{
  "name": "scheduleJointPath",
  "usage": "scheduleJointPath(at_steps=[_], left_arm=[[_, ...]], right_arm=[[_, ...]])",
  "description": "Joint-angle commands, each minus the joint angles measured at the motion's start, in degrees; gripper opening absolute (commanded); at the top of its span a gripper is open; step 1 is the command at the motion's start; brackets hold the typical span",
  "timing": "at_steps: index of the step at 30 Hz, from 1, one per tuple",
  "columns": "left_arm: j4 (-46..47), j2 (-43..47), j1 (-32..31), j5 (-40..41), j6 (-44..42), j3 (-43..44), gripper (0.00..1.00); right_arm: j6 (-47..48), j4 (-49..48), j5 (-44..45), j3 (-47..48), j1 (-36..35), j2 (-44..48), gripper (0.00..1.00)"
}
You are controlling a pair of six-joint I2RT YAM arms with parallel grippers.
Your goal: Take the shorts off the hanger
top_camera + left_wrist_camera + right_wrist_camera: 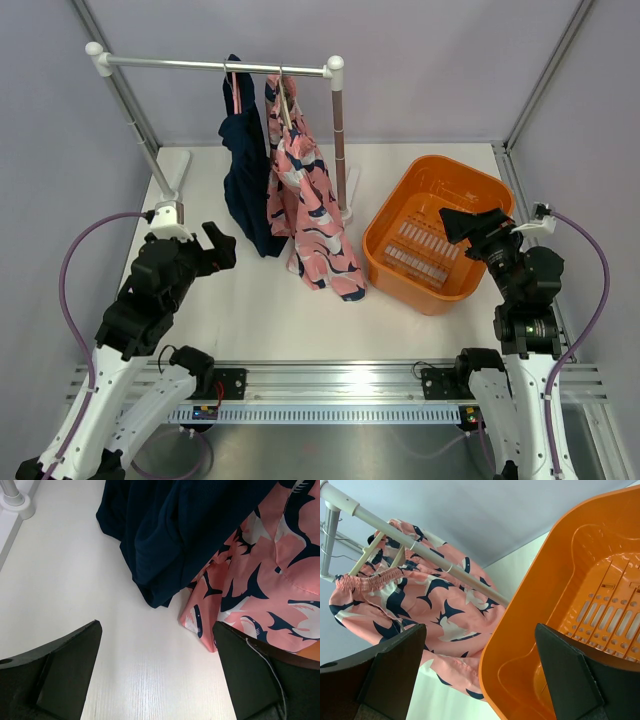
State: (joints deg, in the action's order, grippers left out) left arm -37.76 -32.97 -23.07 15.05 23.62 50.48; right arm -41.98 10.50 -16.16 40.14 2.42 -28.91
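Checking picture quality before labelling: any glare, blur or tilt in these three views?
Top view: even light, a bright glare on the metal rail. Left wrist: navy shorts sharp, near fingers dark and soft. Right wrist: tilted, so the rack bar runs slantwise.

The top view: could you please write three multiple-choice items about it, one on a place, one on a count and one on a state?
1. Where does the orange basket stand?
A. On the table, to the right of the clothes rack
B. Hanging on the rail
C. Between the two arm bases

2. How many garments hang on the clothes rack?
A. One
B. Two
C. Four

3. How are the left gripper and the right gripper?
A. Both open and empty
B. Left shut on cloth, right open
C. Both shut on the basket

Answers:
1 A: the basket sits on the table beside the rack's right post.
2 B: the navy shorts and the pink shorts hang side by side.
3 A: each gripper's fingers stand wide apart with nothing between them.
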Motion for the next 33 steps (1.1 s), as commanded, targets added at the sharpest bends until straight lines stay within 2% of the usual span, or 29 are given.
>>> scheduleJointPath(at_steps=[1,12,14,17,18,20,21,22,23,24,28,33], left_arm=[[2.4,0.7,0.0,-1.3,-0.1,-0.1,0.99],[2.0,0.8,0.1,-1.1,0.0,-0.1,0.99],[2.0,0.9,0.1,-1.0,0.0,-0.1,0.99],[2.0,1.1,0.0,-0.9,0.0,0.0,0.99],[1.9,1.2,0.1,-0.9,0.0,0.1,0.99],[2.0,1.3,0.1,-0.7,0.0,0.1,0.99],[1.8,1.5,0.1,-0.6,0.0,0.1,0.99],[1.8,1.6,0.1,-0.5,0.0,0.1,0.99],[1.8,1.9,0.1,-0.5,-0.1,0.1,0.99],[1.9,1.9,0.1,-0.5,-0.1,0.1,0.99],[1.8,2.4,0.2,-0.5,-0.1,0.1,0.99],[1.7,3.3,0.2,-0.2,0.0,0.1,0.99]], right_arm=[[0.5,-2.7,-1.2,0.8,0.2,0.0,1.00],[6.4,0.7,-1.4,5.9,0.2,-3.3,0.99],[5.7,-1.4,-3.0,9.8,0.2,-5.7,1.00],[4.4,-3.9,-7.9,18.1,-0.5,-14.8,1.00],[5.1,-3.6,-7.6,20.7,-4.0,-19.3,0.99],[8.6,-1.0,0.6,29.7,-10.5,-23.7,0.99],[13.1,3.3,4.1,33.7,-14.1,-29.0,1.00],[14.7,5.4,8.2,41.8,-19.8,-31.8,0.99],[16.4,7.0,8.9,45.5,-21.8,-38.0,0.99],[16.8,9.3,9.2,52.4,-23.4,-41.0,0.97],[21.7,11.3,15.9,65.5,-31.8,-52.9,0.95],[31.1,6.8,22.4,76.0,-40.5,-66.0,0.92]])
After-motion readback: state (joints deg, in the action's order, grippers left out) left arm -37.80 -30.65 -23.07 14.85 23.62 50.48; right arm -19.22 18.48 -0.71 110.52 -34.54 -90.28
